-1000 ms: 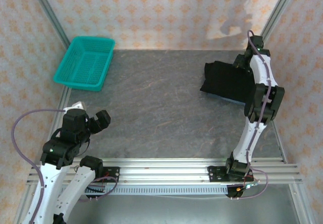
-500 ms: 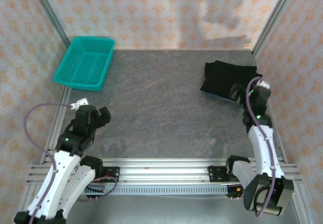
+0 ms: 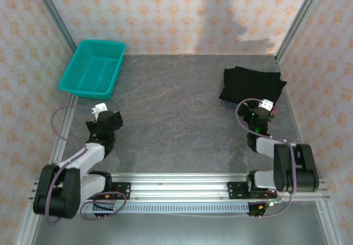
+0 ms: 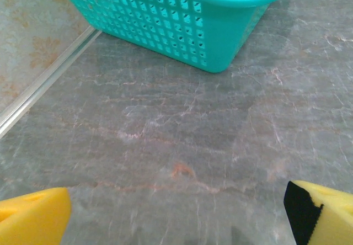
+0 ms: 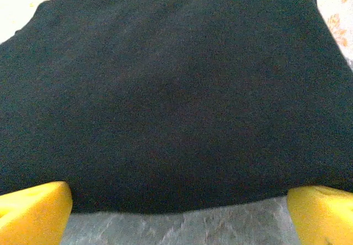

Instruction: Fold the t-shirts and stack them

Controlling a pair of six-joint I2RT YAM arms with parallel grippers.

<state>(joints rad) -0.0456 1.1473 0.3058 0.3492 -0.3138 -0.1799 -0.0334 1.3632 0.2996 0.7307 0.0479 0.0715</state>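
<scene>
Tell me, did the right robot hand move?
Yes. The right gripper pulled back from the far side of the black t-shirt to its near edge.

One black t-shirt, folded into a compact rectangle, lies flat on top of a stack on the grey worktop at the far right.

Bright, even and diffuse from above in the top view, with a soft grey shadow on the back wall and a mild sheen on the worktop. Sharp on the basket in the left wrist view, a dim shadow beneath it, but blurred at the near fingertips. Grainy and soft across the black shirt in the right wrist view, washed out at the top corners.
</scene>
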